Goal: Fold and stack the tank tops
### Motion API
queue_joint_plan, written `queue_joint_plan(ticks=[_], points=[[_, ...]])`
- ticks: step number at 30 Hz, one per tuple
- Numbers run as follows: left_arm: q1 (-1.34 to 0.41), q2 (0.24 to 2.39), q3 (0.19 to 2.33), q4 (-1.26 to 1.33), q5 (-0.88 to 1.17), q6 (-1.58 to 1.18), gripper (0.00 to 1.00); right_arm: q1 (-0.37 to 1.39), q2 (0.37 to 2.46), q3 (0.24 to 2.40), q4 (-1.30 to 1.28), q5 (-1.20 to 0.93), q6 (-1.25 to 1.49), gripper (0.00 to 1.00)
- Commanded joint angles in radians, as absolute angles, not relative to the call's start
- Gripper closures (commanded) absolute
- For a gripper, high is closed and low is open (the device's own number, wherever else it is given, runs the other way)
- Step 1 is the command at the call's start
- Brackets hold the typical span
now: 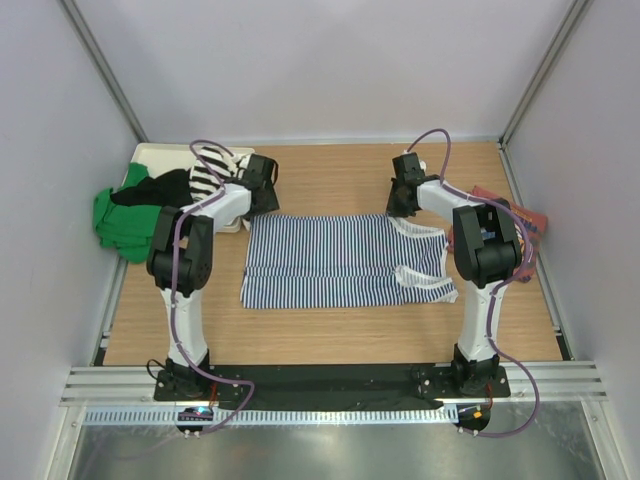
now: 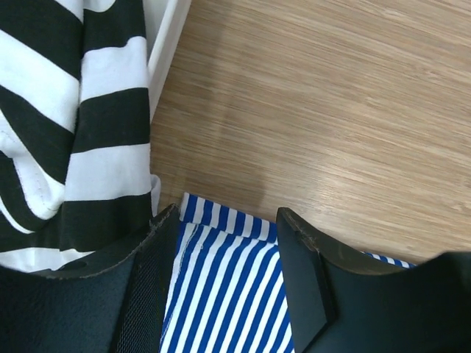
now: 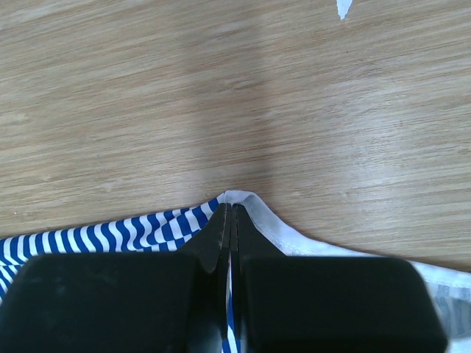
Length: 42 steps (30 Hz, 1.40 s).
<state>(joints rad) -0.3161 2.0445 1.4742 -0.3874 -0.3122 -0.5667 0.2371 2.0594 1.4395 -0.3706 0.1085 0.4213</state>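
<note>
We pinch the upper-right corner of the striped top [image 1: 340,262] with the right gripper [image 3: 229,215], the left gripper [image 2: 228,215] open astride its upper-left corner.

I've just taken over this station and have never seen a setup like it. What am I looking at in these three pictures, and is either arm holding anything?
Two robot arms are bolted at the table's near edge, each ending in two fingers. One picture looks down on both arms from above. The other two come from a camera on each wrist. A navy-and-white striped tank top lies on the wooden table with its near side folded in. The right fingers are shut on its far edge, at the white trim. The left fingers stand open astride the other far corner, gripping nothing. A pile of clothes sits at the far left, and a reddish cloth lies at the right.
</note>
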Motion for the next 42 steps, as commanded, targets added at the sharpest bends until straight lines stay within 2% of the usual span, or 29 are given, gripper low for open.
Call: queue_joint_plan(ticks=[1, 5, 9, 12, 13, 19, 26, 42], points=[[-0.288, 2.014, 1.457, -0.388, -0.345, -0.604, 0.43, 0.227, 2.026, 1.43, -0.38, 0.12, 0.422, 0.99], [-0.265, 2.014, 1.437, -0.373, -0.318, -0.611, 0.43, 0.227, 2.031, 1.431, -0.382, 0.117, 0.425, 0.99], [-0.261, 2.036, 1.454, -0.39, -0.282, -0.607, 0.49, 0.224, 2.028, 1.43, -0.38, 0.114, 0.425, 0.99], [-0.259, 2.043, 1.451, -0.385, -0.259, -0.609, 0.61, 0.222, 2.029, 1.428, -0.379, 0.115, 0.426, 0.99], [-0.259, 2.04, 1.451, -0.387, -0.259, -0.609, 0.69, 0.222, 2.029, 1.428, -0.379, 0.114, 0.428, 0.99], [-0.259, 2.011, 1.436, -0.38, -0.27, -0.604, 1.0, 0.218, 2.023, 1.427, -0.377, 0.11, 0.431, 0.99], [-0.259, 1.936, 1.384, -0.348, -0.305, -0.595, 1.0, 0.219, 1.942, 1.376, -0.339, 0.087, 0.433, 0.99], [-0.313, 1.718, 1.203, -0.27, -0.374, -0.601, 1.0, 0.227, 1.664, 1.102, -0.262, 0.045, 0.471, 0.99]])
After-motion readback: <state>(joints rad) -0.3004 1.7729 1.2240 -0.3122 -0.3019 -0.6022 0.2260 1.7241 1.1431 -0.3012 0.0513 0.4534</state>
